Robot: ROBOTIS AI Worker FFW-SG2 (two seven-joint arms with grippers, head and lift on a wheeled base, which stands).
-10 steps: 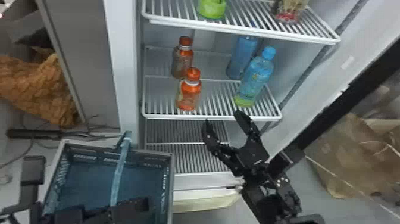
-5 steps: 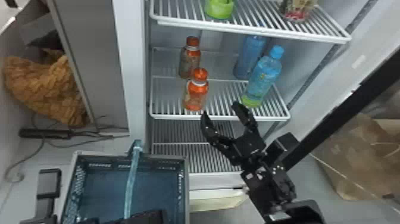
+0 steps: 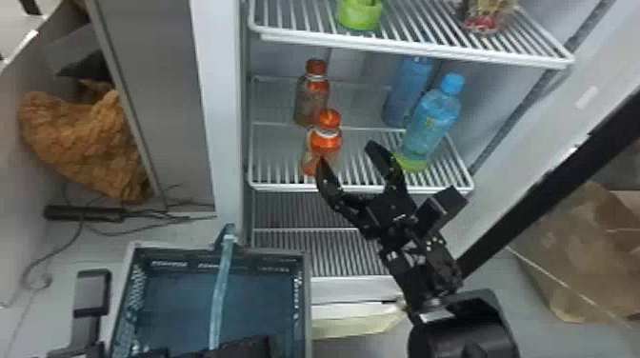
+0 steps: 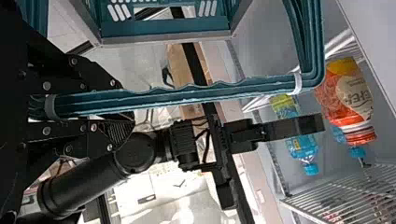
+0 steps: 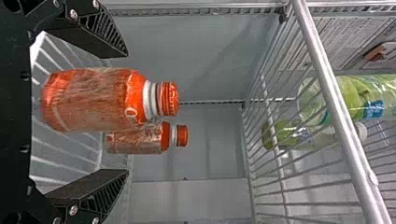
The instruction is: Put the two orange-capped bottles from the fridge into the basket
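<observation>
- Spread open at right gripper [image 3: 346, 153], near front bottle [image 3: 326, 140], with rear bottle [image 3: 310, 97] behind on shelf [image 3: 281, 186];
- clenched on basket handle [image 4: 187, 95] at left gripper [image 4: 123, 103];
- could topple one into other by closing off-centre.

In the head view, just above centre, the front bottle [image 3: 325, 141], clear with an orange cap and shoulder, stands upright on a white wire shelf [image 3: 285, 186]; the rear bottle [image 3: 309, 97], number 2, stands upright behind it, orange-capped too. Lower left sits the open blue-green basket [image 3: 307, 304], handle raised.
</observation>
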